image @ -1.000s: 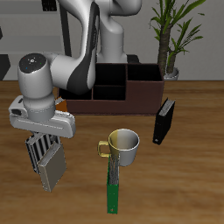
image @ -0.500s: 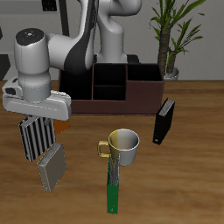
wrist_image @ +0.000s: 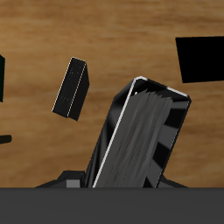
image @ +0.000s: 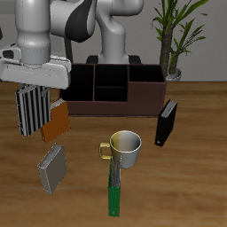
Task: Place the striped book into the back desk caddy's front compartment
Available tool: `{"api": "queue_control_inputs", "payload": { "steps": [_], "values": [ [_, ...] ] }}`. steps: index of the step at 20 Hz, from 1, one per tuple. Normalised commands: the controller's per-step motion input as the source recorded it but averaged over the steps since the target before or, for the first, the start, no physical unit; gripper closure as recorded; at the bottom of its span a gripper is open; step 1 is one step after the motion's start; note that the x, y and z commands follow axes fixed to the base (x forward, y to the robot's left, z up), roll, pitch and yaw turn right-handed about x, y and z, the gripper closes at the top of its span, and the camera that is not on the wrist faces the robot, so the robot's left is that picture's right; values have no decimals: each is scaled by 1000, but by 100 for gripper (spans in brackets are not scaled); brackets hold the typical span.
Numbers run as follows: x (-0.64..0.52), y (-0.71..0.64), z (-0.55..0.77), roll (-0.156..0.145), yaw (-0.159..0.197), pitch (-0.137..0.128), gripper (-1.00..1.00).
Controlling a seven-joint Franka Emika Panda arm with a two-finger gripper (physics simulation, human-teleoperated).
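Note:
My gripper [image: 35,88] is shut on the top edge of the striped book [image: 32,112], which hangs upright well above the table, in front of the back desk caddy's end. The book fills the middle of the wrist view [wrist_image: 144,131], its page edges running lengthwise. The back desk caddy [image: 146,96] is a long dark brown box at the table's back. Its front compartment [image: 111,93] is the small black-lined cell in the middle section and holds nothing that I can see.
An orange-brown book [image: 57,122] leans just behind the striped book. A plain grey book [image: 51,168] stands nearer the front edge. A white mug [image: 128,148], a green book [image: 114,191], a black book [image: 166,123] and a potted plant [image: 174,40] are also here.
The gripper has risen steadily with the striped book, lifting it away from the plain grey book. The orange-brown book behind it has come into view.

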Motion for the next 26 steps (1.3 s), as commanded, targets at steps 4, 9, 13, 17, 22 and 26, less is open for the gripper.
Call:
{"api": "queue_control_inputs", "payload": {
  "steps": [4,9,13,17,22,26],
  "values": [
    [-405,135,624,6,81,-82,100],
    [-452,222,479,-10,34,-59,100],
    [-484,284,315,-46,0,7,100],
    [-574,399,264,25,42,-3,100],
    [-392,310,169,33,63,-30,100],
    [-329,336,3,30,56,21,100]
  ]
}}
